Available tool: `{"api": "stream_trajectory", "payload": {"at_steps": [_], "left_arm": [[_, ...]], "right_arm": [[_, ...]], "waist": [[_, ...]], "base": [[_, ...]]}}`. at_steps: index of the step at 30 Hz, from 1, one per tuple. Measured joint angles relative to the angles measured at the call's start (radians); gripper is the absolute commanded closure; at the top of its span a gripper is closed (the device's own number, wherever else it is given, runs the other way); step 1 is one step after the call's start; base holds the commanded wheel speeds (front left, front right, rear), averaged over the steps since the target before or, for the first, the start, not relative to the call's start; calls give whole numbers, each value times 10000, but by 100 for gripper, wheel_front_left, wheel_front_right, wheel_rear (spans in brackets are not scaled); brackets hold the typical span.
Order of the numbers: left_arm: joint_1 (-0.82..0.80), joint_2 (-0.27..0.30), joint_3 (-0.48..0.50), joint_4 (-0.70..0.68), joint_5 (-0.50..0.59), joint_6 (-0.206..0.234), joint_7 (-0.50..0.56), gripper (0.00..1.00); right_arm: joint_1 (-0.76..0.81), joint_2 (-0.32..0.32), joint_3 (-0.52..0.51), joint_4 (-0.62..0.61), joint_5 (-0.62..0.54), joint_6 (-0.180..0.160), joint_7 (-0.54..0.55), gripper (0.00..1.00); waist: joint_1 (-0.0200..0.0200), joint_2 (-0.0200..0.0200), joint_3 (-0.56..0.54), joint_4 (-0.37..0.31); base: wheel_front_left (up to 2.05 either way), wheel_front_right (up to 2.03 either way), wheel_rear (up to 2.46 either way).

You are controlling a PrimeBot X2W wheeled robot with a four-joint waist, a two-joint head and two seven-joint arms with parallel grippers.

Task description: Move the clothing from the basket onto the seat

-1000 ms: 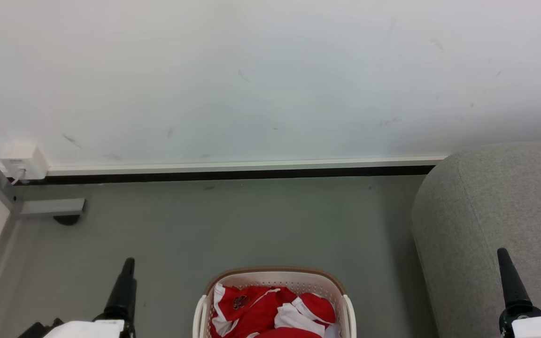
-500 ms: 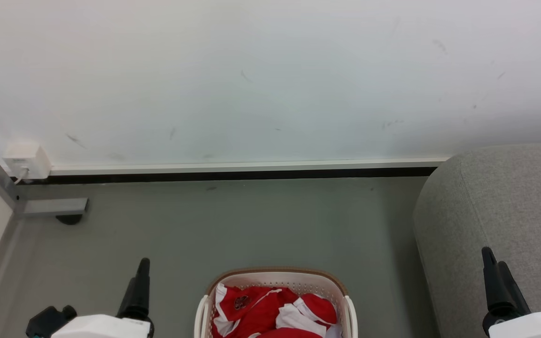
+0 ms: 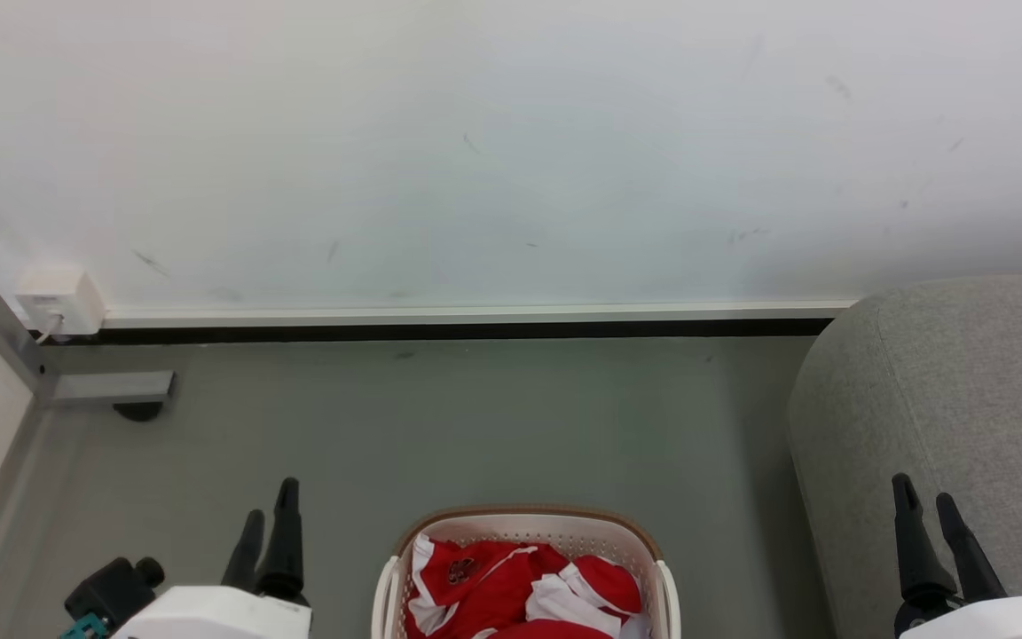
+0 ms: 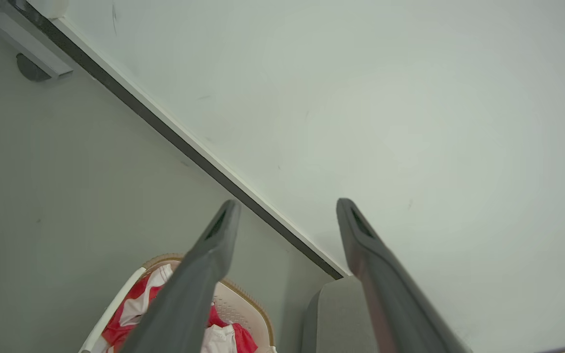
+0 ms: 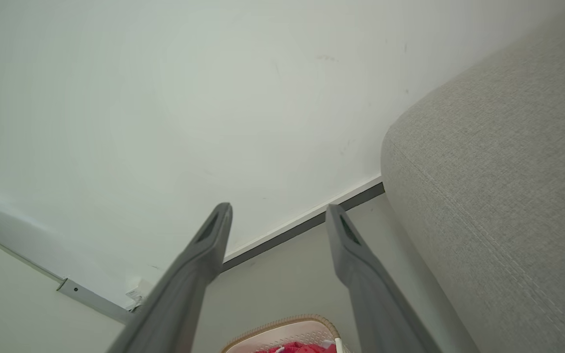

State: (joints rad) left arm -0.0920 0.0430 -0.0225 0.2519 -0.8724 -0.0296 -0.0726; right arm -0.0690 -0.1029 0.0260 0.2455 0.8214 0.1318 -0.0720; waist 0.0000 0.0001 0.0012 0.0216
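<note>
Clothing [image 3: 495, 579] in one basket [image 3: 524, 516], one seat [image 3: 963, 382] beside, left gripper [image 3: 271, 499], right gripper [image 3: 922, 488], both spread wide, empty.

The clothing [image 3: 493, 586] is bright red with white panels and trim, and one piece bears a small dark crest. The basket [image 3: 546, 532] is cream-white, dotted with rows of small holes, under a brown rim. The seat [image 3: 963, 382] is a flecked grey weave. The floor [image 3: 440, 426] is plain grey-green. The wall [image 3: 475, 133] is off-white with faint dark scuffs, above a white-and-black skirting [image 3: 475, 314]. The left end effector [image 3: 271, 499] and right end effector [image 3: 922, 488] have black fingers.
</note>
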Motion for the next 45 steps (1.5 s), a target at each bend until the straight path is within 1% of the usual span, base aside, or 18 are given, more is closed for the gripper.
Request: {"api": "stream_trajectory", "payload": {"at_steps": [8, 21, 25, 35, 45], "left_arm": [[-78, 2, -232, 13, 1066, 105, -242, 0], [-134, 6, -514, 27, 2489, 305, -614, 0], [-136, 6, -527, 17, 2932, 389, -711, 0], [-135, 8, -529, 63, 3933, 453, -963, 0], [-128, 12, -476, 117, 5018, 481, -1220, 0]], "right_arm": [[102, -4, 29, 27, -1041, 0, -242, 0], [300, -25, 8, -4, -2644, 0, -617, 0], [302, -33, 52, 27, -2982, 0, -719, 0], [291, -63, 10, 174, -3927, 0, -966, 0], [287, -134, -13, 309, -4696, 0, -1210, 0]], "waist": [[0, 0, 14, 97], [0, 0, 9, 211], [0, 0, 5, 192], [0, 0, 74, 44], [0, 0, 78, 49]], "base": [[0, 0, 0], [0, 0, 0], [0, 0, 0], [0, 0, 0], [0, 0, 0]]}}
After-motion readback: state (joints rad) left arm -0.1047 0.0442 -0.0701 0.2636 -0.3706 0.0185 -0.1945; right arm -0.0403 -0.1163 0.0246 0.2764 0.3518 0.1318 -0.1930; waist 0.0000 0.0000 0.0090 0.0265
